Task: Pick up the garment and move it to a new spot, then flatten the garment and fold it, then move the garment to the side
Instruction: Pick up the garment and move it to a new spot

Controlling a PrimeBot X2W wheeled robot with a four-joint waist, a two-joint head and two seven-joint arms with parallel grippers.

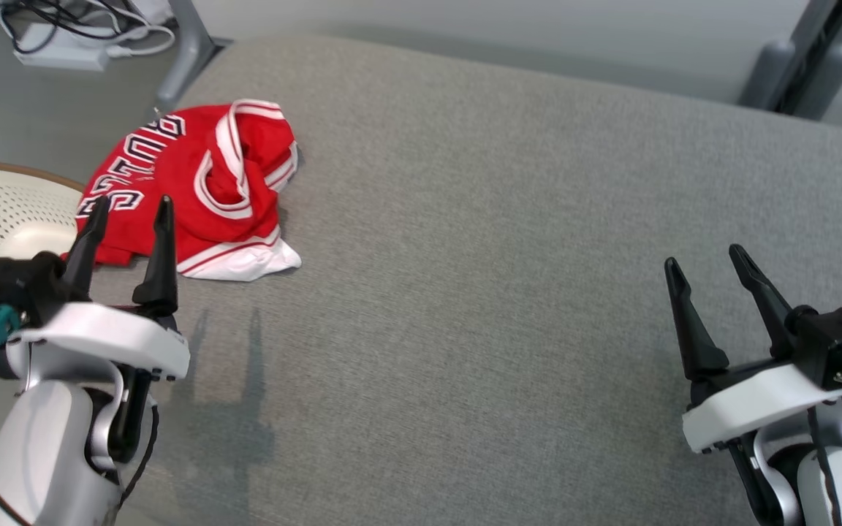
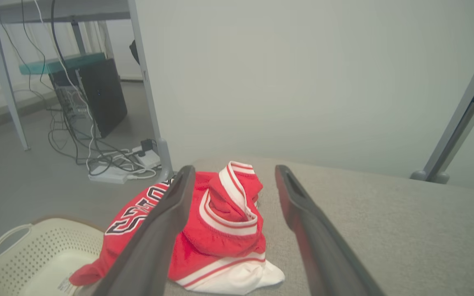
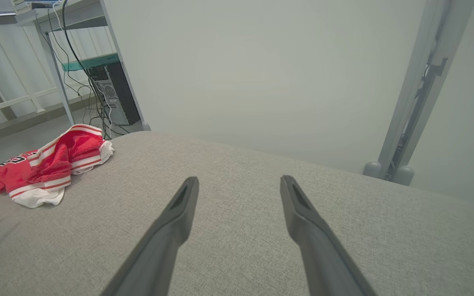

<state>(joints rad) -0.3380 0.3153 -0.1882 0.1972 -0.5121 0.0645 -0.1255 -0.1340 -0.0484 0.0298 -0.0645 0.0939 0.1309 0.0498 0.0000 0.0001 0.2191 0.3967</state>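
The first step, picking up the garment, is not yet begun. The red-and-white garment point(image 1: 194, 190) lies crumpled at about ten o'clock on the grey cushioned surface point(image 1: 501, 256), near its edge, with a pale perforated basket point(image 1: 4, 219) just beyond at nine o'clock. The left gripper point(image 1: 132, 202), at eight o'clock, has its fingers spread wide and empty, pointing at the heap just short of its near edge. The right gripper point(image 1: 704, 258), at four o'clock, is likewise spread and empty, well apart from the cloth. The next move likely calls for the left gripper to drop onto a raised fold and pinch it, then carry it toward bare surface at centre.
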